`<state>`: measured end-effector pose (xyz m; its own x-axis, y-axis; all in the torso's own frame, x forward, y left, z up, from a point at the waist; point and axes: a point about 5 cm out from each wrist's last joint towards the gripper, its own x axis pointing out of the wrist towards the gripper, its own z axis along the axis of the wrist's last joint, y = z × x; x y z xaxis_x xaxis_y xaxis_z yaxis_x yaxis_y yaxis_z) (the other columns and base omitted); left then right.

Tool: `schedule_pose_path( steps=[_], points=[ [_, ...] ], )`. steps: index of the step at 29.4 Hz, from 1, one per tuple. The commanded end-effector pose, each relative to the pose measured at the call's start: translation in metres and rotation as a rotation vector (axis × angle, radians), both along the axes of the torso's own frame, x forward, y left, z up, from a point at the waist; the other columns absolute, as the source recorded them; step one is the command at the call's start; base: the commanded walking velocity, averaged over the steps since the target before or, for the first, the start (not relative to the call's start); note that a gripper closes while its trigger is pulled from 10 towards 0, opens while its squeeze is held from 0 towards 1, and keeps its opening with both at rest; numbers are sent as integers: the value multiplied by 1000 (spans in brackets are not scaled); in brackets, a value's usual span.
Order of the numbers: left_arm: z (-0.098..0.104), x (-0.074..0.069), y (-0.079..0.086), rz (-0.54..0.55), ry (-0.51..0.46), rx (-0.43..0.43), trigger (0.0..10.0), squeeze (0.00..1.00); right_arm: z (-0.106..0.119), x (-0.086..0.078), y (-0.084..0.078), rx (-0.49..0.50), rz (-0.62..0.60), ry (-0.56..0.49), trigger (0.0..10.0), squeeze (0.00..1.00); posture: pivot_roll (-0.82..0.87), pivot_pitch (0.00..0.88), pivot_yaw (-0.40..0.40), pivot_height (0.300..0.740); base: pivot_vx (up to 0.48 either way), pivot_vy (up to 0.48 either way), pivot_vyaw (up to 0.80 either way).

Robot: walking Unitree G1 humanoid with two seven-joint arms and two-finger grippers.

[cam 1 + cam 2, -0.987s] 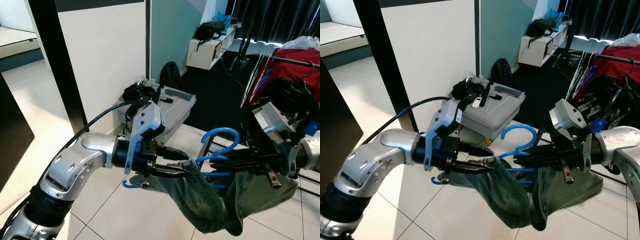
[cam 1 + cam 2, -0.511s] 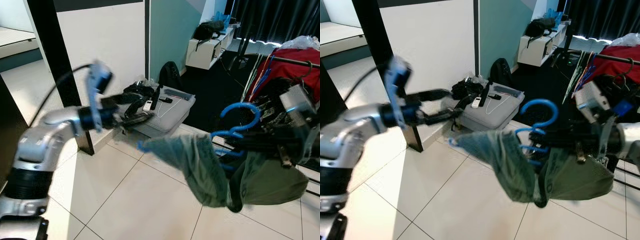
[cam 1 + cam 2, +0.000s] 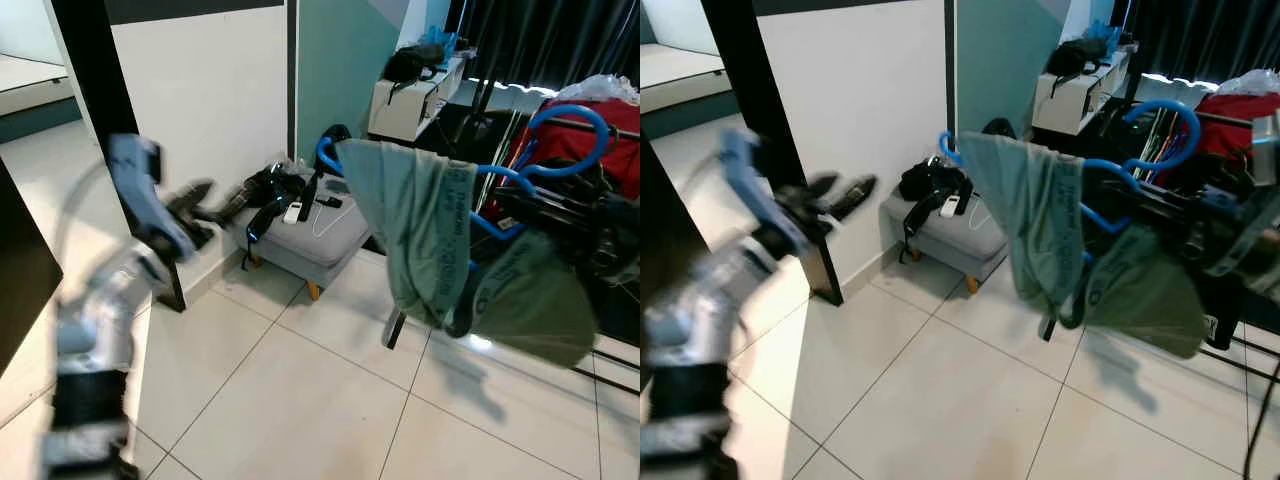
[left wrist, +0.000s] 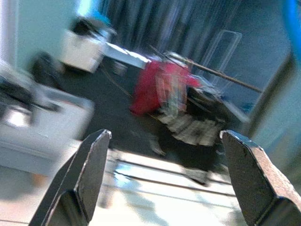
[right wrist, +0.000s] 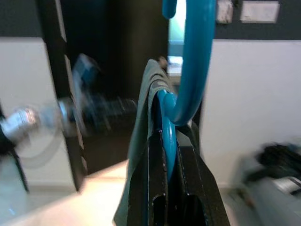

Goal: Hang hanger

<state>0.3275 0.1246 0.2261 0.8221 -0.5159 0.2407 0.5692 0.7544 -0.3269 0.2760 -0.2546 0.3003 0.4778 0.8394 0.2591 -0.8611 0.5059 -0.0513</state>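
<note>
By the rack | right gripper [image 5: 168, 188] clamps blue hanger [image 3: 520, 178], shirt [image 3: 420, 230] draped | left gripper [image 4: 164, 179] spread, seemingly empty

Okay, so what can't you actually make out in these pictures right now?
- Left gripper: motion-blurred in both eye views, so its outline is smeared.
- Right gripper: in the eye views it blends into the dark clutter behind it.
- Blue hanger: its lower bars are hidden under the garment.
- Clothes rail: cut off by the left eye view's right edge.
</note>
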Motion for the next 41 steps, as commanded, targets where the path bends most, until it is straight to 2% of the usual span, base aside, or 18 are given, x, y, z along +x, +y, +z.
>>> schedule_pose_path(
  steps=[1,2,4,5,7,19,20,35,41],
  points=[
    [3,-3,-6,6,-8,-9,10000,0,4,-3,4,34,21,-11,0,0,-77,0,-42,740,0,0,0],
    [3,-3,-6,6,-8,-9,10000,0,4,-3,4,34,21,-11,0,0,-77,0,-42,740,0,0,0],
    [-1,-9,-28,-50,1,-66,10000,0,-1,-2,16,64,59,2,0,0,-78,0,-43,740,0,0,0],
    [-1,-9,-28,-50,1,-66,10000,0,-1,-2,16,64,59,2,0,0,-78,0,-43,740,0,0,0],
    [-1,-12,-39,-55,0,-98,10000,0,-6,-2,23,84,79,14,0,0,-75,0,-44,740,0,0,0],
    [0,-18,-42,-4,9,-147,10000,0,-14,-2,29,124,70,46,0,0,-65,0,-48,740,0,0,0],
    [3,-20,-41,0,1,-171,0,0,-15,-3,30,130,63,53,0,0,-64,0,-47,740,0,0,0],
    [7,-21,-45,-12,-17,-192,0,0,-16,-4,29,128,43,58,0,0,-67,0,-45,740,0,0,0],
    [9,-15,-27,59,-34,-169,0,0,-16,-6,22,117,18,61,0,0,-68,0,-44,740,0,0,0]
  ],
)
